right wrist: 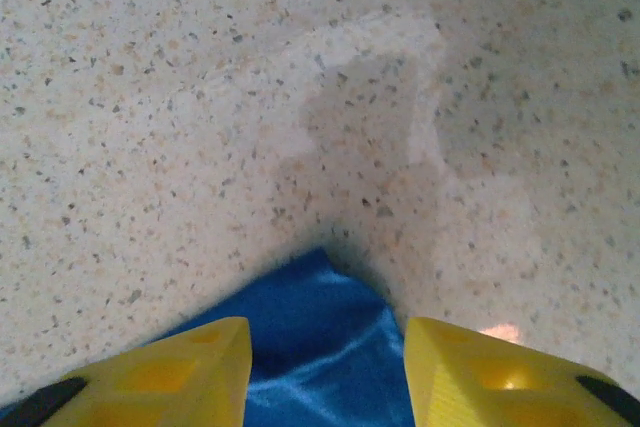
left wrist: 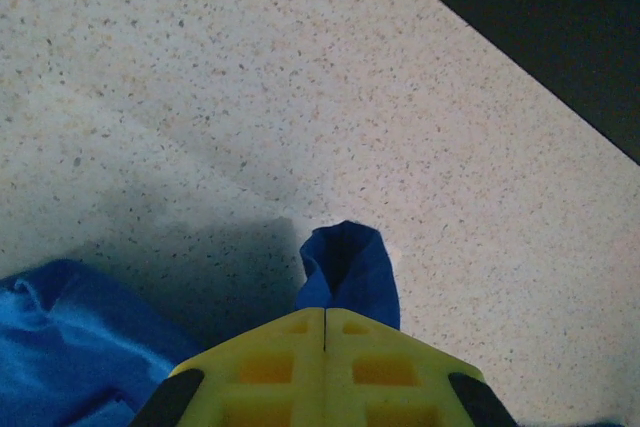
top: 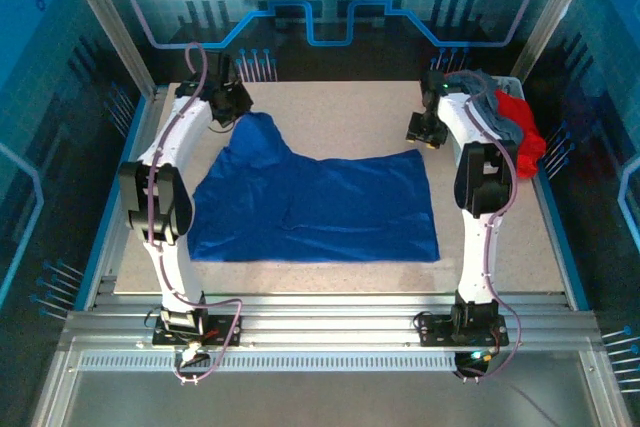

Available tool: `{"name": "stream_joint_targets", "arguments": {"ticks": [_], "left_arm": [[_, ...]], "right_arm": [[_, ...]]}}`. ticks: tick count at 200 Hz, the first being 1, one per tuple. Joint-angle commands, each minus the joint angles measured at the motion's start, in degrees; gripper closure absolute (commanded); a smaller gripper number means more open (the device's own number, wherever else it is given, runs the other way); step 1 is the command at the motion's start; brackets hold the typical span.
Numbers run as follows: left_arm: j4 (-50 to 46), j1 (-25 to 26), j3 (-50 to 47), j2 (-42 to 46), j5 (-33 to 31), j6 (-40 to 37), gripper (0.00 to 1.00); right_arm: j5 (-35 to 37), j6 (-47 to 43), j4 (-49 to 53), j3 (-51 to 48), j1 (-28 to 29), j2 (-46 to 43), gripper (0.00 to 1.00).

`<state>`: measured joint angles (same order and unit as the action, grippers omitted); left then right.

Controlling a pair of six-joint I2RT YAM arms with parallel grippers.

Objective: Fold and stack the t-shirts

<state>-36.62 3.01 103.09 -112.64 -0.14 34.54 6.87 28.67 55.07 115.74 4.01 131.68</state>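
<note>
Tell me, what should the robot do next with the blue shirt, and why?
Probably lower the right gripper and close it on the shirt corner seen between its open jaws. The left gripper is shut on the other far corner, so a second grip would likely let both arms fold that edge together.

Bare table (top: 340, 117) beyond the blue t-shirt (top: 320, 207); grey-and-red heap (top: 515, 119) at far right corner

I count one royal-blue t-shirt (top: 320, 207) at the centre of my counter (top: 350, 117). At two o'clock there is one slate-grey t-shirt (top: 492, 112) and one heap of red t-shirt cloth (top: 525, 132); how many shirts are in it I cannot tell. My grippers number two: left gripper (left wrist: 325, 322) and right gripper (right wrist: 325, 347).
</note>
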Motion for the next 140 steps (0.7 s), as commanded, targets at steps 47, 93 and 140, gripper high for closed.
{"name": "stream_joint_targets", "arguments": {"ticks": [47, 93, 140], "left_arm": [[0.07, -0.15, -1.57, 0.86, 1.28, 1.14, 1.00], [-0.40, -0.10, -1.92, 1.43, 1.29, 0.83, 1.00], [-2.17, -0.10, -2.86, 4.65, -0.39, -0.43, 1.00]], "right_arm": [[-0.16, 0.20, 4.72, 6.44, 0.73, 9.36, 0.59], [0.20, 0.53, 3.94, 5.56, 1.15, 8.81, 0.86], [1.32, 0.69, 1.35, 1.91, 1.48, 2.38, 1.00]]}}
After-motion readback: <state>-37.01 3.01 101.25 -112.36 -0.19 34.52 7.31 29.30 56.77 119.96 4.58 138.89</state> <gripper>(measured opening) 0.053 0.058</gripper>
